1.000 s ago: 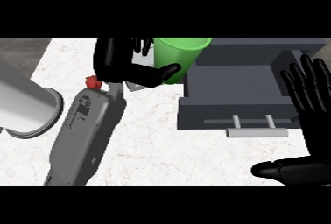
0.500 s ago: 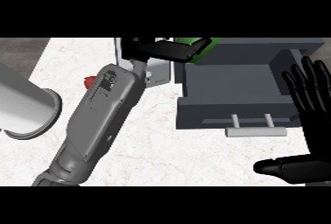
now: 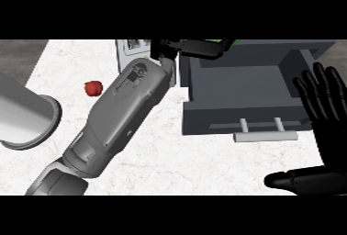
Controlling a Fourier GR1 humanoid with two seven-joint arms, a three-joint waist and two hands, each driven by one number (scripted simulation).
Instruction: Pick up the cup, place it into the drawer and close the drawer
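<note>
Left hand (image 3: 193, 47): black fingers (image 3: 203, 48) curled tight round the green cup (image 3: 218, 41), hiding nearly all of it; only a thin green sliver shows past the fingertips, at the very top of the head view. Cup sits at the far-left corner of the open drawer (image 3: 238, 122), over its back rim; cannot tell whether it hangs above the compartment or is already inside. Left forearm (image 3: 119, 119), grey, runs on a diagonal from the lower-left edge up to that hand, crossing the white marbled counter (image 3: 203, 165) and passing just beside the drawer's left wall. Drawer is dark grey, pulled out toward the viewer, its inside bare where visible; a pale bar handle (image 3: 265, 136) on two posts juts from its front panel. Right hand (image 3: 328, 103) at the right edge, near the drawer's right wall: fingers straight and spread, pointing up, holding nothing, thumb (image 3: 305, 180) stretched out low and to the left; resting. Small red object (image 3: 93, 88) lies on the counter left of the forearm, apart from it. Large grey cylinder (image 3: 24, 114) at the left edge, lying on a slant. Small pale panel (image 3: 134, 48) with dark marks stands at the counter's far edge, just left of the left hand
</note>
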